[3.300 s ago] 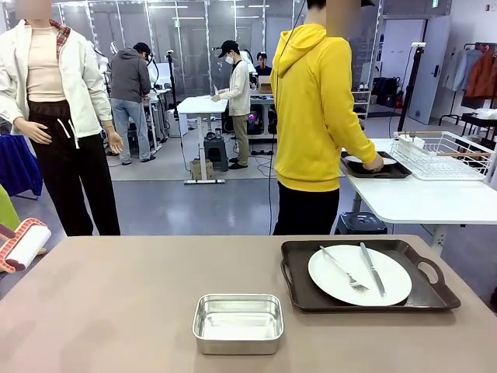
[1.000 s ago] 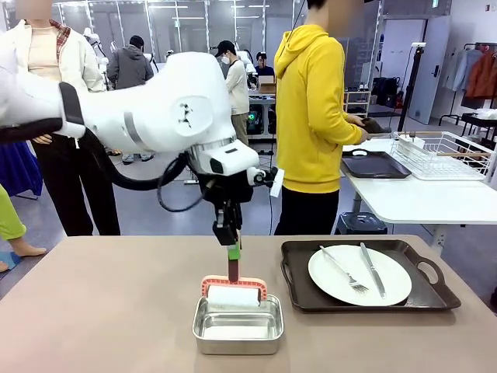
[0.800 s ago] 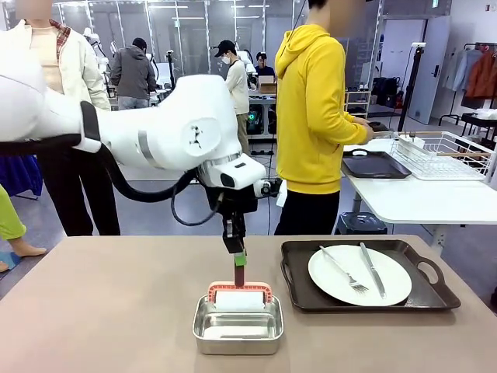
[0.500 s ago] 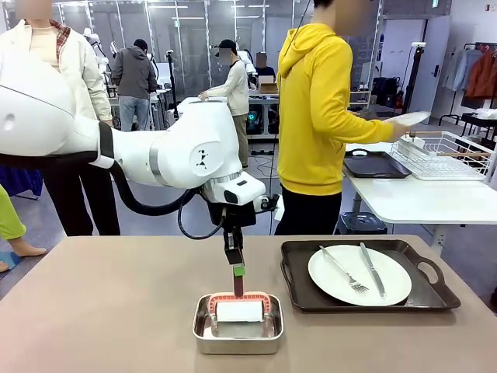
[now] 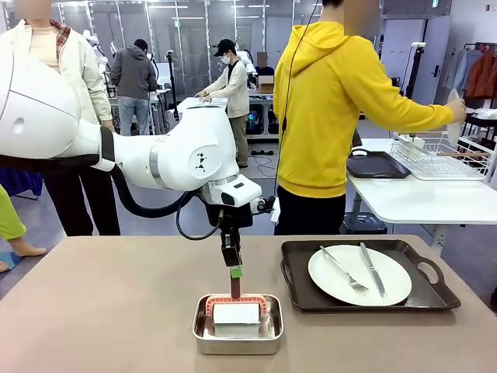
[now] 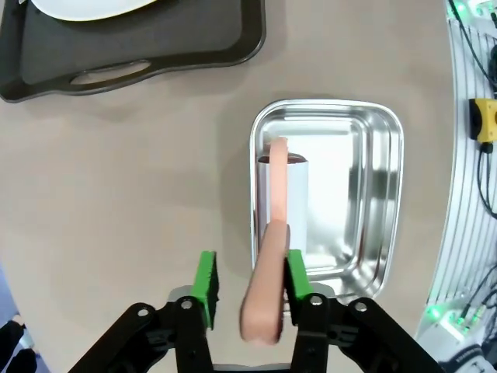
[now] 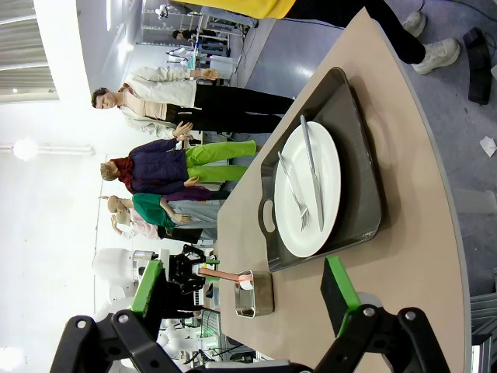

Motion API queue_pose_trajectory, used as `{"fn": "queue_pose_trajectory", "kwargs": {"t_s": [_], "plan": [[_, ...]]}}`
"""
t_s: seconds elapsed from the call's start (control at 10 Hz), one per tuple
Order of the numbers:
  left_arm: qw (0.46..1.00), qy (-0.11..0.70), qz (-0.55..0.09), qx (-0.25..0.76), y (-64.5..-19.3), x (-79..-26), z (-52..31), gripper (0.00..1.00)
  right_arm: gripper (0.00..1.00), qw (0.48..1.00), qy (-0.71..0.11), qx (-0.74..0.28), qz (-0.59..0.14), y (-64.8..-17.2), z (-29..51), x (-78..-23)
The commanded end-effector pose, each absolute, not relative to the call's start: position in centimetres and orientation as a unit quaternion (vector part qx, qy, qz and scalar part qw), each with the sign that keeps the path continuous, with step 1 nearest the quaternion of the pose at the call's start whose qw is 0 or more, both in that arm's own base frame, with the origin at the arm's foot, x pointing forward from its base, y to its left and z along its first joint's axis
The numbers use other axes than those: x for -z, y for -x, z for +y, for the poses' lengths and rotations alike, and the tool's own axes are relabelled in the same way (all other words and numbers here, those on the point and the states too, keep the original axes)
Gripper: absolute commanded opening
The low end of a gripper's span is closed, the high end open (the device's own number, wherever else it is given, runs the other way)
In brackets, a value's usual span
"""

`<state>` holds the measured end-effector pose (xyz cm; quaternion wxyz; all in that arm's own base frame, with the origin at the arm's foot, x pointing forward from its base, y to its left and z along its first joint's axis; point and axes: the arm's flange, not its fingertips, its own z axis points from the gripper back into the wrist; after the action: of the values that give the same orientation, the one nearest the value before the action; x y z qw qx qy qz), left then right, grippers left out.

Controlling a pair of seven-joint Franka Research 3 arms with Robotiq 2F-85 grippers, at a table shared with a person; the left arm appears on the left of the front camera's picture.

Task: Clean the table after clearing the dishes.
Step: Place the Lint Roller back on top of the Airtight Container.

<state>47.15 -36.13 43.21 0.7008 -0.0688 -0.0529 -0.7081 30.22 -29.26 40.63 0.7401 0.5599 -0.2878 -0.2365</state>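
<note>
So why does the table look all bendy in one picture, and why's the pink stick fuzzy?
Right wrist view: the wide lens curves the table edge. Left wrist view: the pink handle sits close to the camera, so it blurs; the steel pan shines with glare.

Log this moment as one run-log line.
roller: in steel pan | left gripper: open, roller's handle between jaws | right gripper: open, empty | plate: on tray on table
</note>
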Motion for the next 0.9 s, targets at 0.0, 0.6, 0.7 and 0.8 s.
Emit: {"fn": "queue_pose_trajectory", "kwargs": {"t_s": [0.0, 0.6, 0.7, 0.8], "plan": [[0.692, 0.066, -0.061, 0.716, -47.48, -43.67, -35.73, 1.00, 1.00, 0.737, -0.563, 0.233, -0.293, -30.07, -29.26, -40.93], [0.690, 0.070, -0.055, 0.718, -48.13, -44.10, -35.58, 1.00, 1.00, 0.737, -0.563, 0.233, -0.293, -30.07, -29.26, -40.93], [0.691, 0.072, -0.054, 0.717, -48.18, -44.05, -35.63, 1.00, 1.00, 0.737, -0.563, 0.233, -0.293, -30.07, -29.26, -40.93], [0.691, 0.070, -0.053, 0.718, -48.20, -44.03, -35.67, 1.00, 1.00, 0.737, -0.563, 0.233, -0.293, -30.07, -29.26, -40.93]]}}
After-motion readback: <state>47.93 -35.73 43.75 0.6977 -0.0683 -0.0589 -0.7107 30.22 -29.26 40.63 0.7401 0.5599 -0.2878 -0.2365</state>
